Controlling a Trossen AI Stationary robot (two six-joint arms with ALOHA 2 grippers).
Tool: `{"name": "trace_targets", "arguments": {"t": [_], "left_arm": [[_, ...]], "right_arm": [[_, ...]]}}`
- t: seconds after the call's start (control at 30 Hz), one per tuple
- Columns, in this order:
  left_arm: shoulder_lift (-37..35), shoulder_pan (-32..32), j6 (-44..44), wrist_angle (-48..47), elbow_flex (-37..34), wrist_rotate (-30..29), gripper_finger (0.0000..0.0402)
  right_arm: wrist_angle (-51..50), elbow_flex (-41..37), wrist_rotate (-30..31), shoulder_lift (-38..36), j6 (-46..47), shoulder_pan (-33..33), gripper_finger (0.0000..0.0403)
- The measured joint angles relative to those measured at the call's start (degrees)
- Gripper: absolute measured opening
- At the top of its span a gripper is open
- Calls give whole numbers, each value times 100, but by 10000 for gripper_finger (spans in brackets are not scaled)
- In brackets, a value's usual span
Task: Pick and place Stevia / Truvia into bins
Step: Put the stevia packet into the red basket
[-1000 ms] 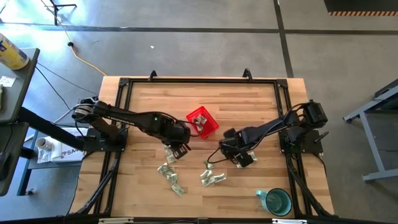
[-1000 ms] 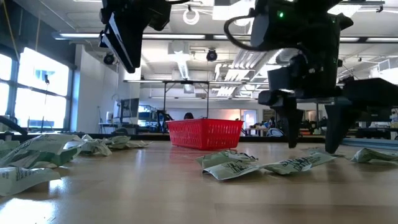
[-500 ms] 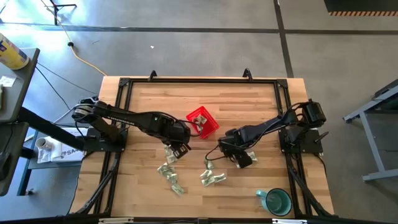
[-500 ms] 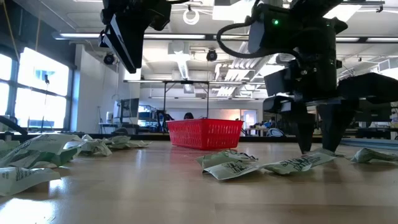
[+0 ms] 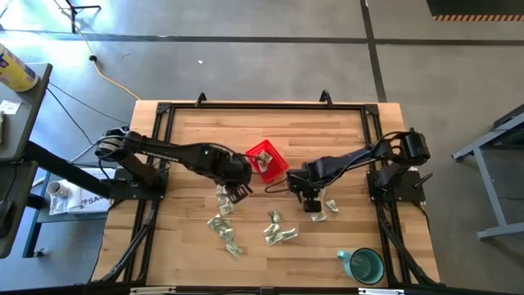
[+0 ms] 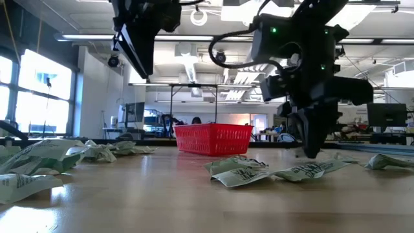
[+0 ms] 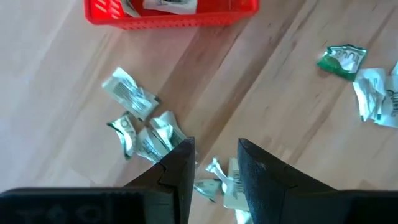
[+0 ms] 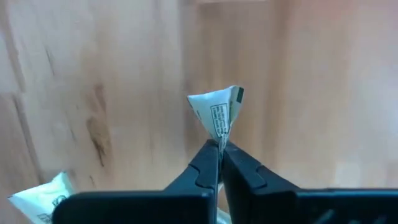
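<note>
The right gripper [image 8: 219, 149] pinches one sweetener packet [image 8: 219, 114] just off the table [image 5: 327, 123] beside the red basket [image 5: 264, 155], while the left gripper [image 7: 213, 158], fingers apart and apparently empty, hangs over loose packets [image 7: 140, 127].

Free room and obstacles on the table [image 5: 327, 131]: bare wood lies open along the far edge behind the red basket [image 5: 266, 161]. The left gripper [image 5: 238, 192] hangs just beside the basket's near left corner, narrowing approach there; the right gripper [image 5: 312, 202], pinched on a packet [image 8: 219, 116], stands off the basket's right side with a clear gap between. Loose packets [image 5: 224, 229] and a second cluster [image 5: 278, 233] litter the near centre. A teal mug [image 5: 364, 265] occupies the near right corner
</note>
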Motion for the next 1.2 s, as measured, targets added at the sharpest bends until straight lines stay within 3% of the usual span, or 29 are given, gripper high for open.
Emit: {"name": "trace_targets", "arguments": {"t": [0.3,0.53,0.87,1.2], "left_arm": [[0,939,635,131,2,657,154],[0,1156,776,295,7,1043,154],[-149,734,736,164,7,823,154],[-970,575,-168,-295,7,259,154]], "right_arm": [[-96,0,690,-1088,1178,198,4],[431,4,1323,-1700,1757,-4,2],[1606,11,993,-1474,1798,-793,1],[2601,13,440,-922,1685,-1146,0]]}}
